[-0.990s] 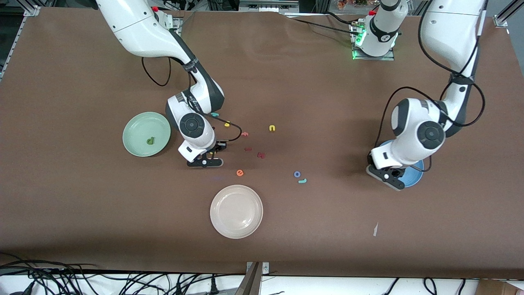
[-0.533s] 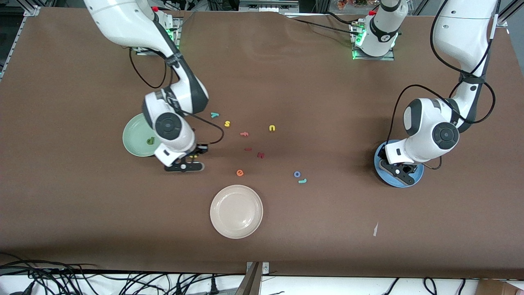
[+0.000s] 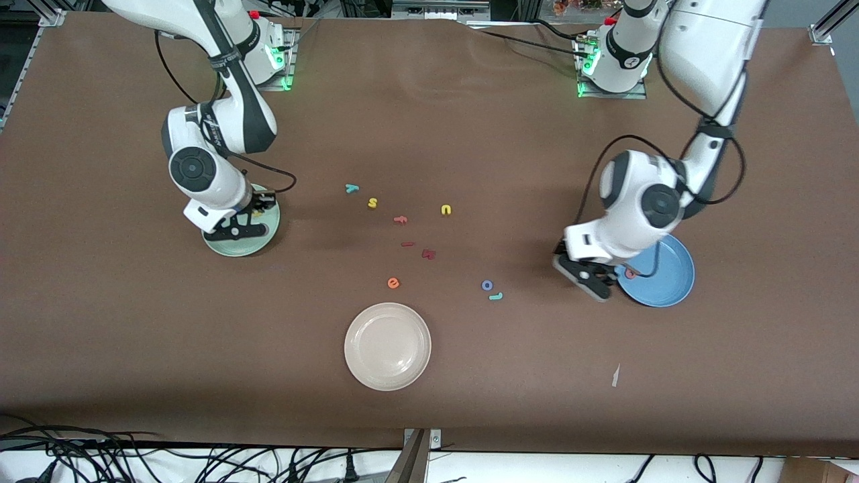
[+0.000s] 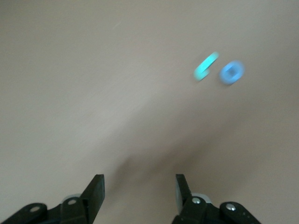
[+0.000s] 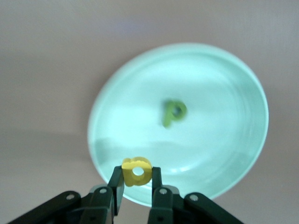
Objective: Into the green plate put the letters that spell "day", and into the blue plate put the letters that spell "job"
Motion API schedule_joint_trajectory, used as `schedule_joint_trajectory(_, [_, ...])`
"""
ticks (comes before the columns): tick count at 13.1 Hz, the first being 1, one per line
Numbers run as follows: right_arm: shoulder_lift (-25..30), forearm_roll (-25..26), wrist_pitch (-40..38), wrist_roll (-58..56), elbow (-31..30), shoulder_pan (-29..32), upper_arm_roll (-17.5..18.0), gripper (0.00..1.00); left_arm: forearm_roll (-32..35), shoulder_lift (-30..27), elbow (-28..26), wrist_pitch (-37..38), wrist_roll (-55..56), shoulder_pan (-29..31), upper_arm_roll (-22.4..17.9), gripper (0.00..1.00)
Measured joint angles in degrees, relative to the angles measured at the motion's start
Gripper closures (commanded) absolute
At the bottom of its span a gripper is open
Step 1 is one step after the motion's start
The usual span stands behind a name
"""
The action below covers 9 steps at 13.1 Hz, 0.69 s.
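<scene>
Moved since earlier: right claw (image 5: 136, 186), pinching yellow a (image 5: 137, 171), now over green plate (image 3: 268, 236); left claw (image 4: 139, 189), spread and empty, off blue plate (image 3: 664, 278) toward o (image 3: 487, 285).

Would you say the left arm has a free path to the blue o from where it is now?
Probably yes. The left gripper, jaws open and empty, is beside the blue plate, and only bare table lies between it and the o; the teal j sits close beside it.

Robotics lab: two white arms bolted to a brown-covered worktop (image 3: 470, 416), aluminium frame rails (image 3: 824, 27) at the corners, loose cables (image 3: 201, 459) along the near edge.
</scene>
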<state>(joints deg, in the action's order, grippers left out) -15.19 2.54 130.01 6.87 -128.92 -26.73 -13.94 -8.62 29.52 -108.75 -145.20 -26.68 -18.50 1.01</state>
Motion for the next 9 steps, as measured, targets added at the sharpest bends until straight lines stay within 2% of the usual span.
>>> schedule_joint_trajectory(1, [-0.1, 0.0, 2.6, -0.5, -2.4, 0.0, -0.7, 0.33, 0.0, 1.5, 0.8, -2.4, 1.4, -2.5, 0.0, 0.31])
schedule_joint_trajectory(2, [-0.3, 0.0, 4.1, -0.5, -4.0, 0.0, -0.9, 0.17, 0.0, 3.4, 2.1, -4.4, 1.8, -4.2, 0.0, 0.31])
schedule_joint_trajectory(3, [-0.4, 0.0, 4.7, -0.5, -4.8, 0.0, -0.9, 0.12, 0.0, 5.6, 4.1, -5.5, 1.8, -5.5, 0.0, 0.31])
schedule_joint_trajectory(7, [0.5, -0.1, 3.9, 3.6, -4.6, -0.1, -0.1, 0.13, 0.0, 12.1, 12.4, -5.8, 1.7, -8.3, 0.0, 0.31])
schedule_joint_trajectory(9, [1.5, -0.2, 3.6, 12.8, -4.5, -0.2, 3.7, 0.13, 0.0, 14.2, 15.2, -5.9, 1.5, -8.6, -0.3, 0.31])
